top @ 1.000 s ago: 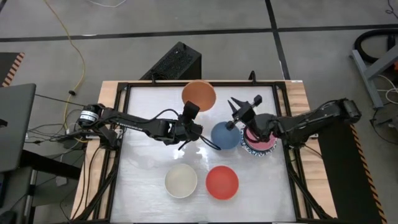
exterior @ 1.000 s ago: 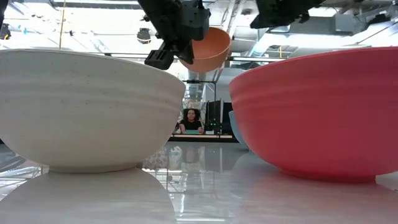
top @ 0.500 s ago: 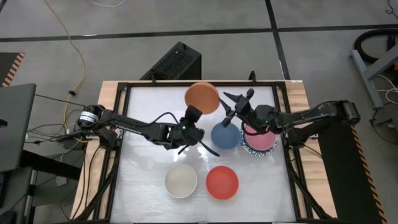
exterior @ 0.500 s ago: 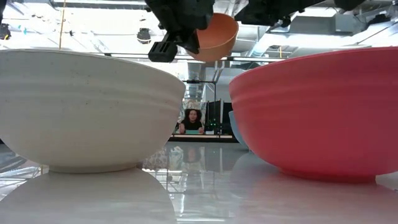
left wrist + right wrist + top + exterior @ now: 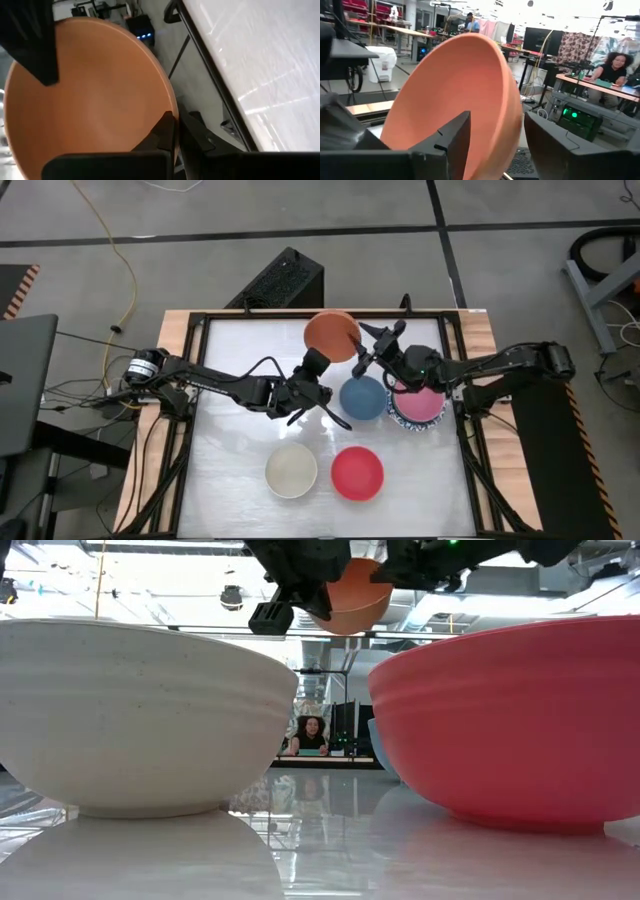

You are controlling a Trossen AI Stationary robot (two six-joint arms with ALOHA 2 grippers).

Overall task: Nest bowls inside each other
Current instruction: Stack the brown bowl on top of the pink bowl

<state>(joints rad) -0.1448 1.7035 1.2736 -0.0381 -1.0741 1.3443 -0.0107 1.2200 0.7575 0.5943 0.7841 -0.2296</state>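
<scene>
Above the worktop (image 5: 240, 480), the left end effector (image 5: 318, 363) is clenched on the orange bowl's (image 5: 331, 335) rim, holding it tilted in the air. Right beside it, the right end effector (image 5: 372, 348) is half open, one finger (image 5: 454, 141) inside that rim and one outside. Just below them sits the blue bowl (image 5: 362, 398).

Bowl colours: orange bowl (image 5: 330, 335), plain, matte terracotta tone; blue bowl (image 5: 362, 398), plain; pink bowl (image 5: 420, 402) sitting in a white bowl with blue-patterned rim (image 5: 408, 422); cream bowl (image 5: 291, 470), faintly speckled; red bowl (image 5: 357, 473), coral-red. Both arms dark/black. Table (image 5: 230, 440) glossy white, black frame, wood edging.
</scene>
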